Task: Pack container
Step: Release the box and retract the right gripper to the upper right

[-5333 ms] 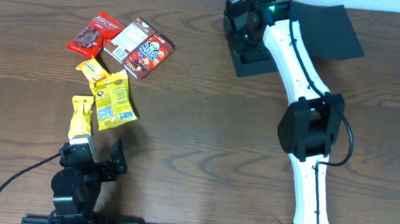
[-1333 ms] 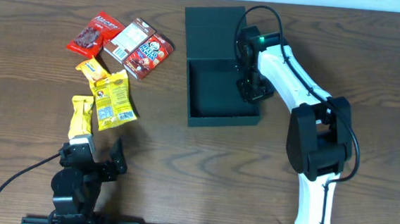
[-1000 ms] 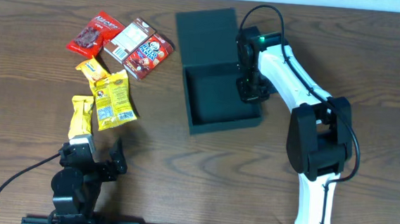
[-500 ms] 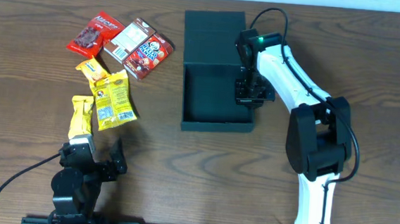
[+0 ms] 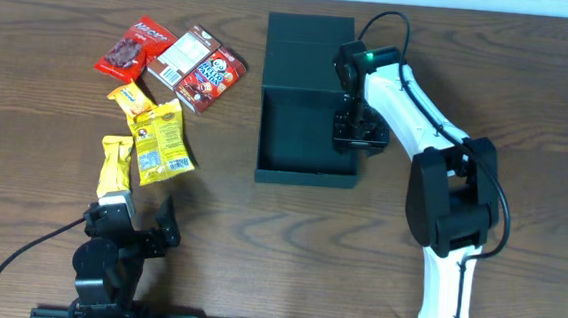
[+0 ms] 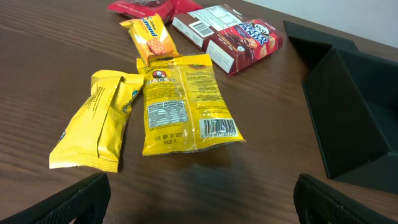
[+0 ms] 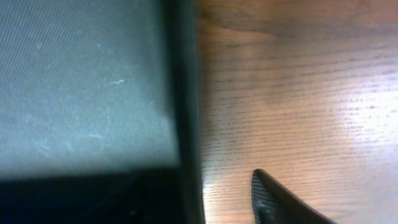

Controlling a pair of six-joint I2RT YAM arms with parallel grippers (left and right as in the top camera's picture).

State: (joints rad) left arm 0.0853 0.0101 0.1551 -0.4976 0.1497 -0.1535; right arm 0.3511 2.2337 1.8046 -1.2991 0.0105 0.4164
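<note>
"Where was the container (image 5: 303, 176)?"

"Near the middle of the table (image 5: 528, 116), lid flap (image 5: 309, 43) thrown back, nothing inside. The right end effector (image 5: 359, 132) sat at its right wall, spread, the one finger in sight clear of the cardboard."

"And the packing?"

"Not begun, I'd judge. The snack packets (image 5: 162, 142) all lay clustered at the left, well apart from it. The left end effector (image 6: 205, 200) hung near them, spread wide, holding nothing."

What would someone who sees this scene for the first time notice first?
The dark open box in the middle of the table, empty inside, with the right gripper at its right wall. Then the bright snack packets clustered at the table's left.
</note>
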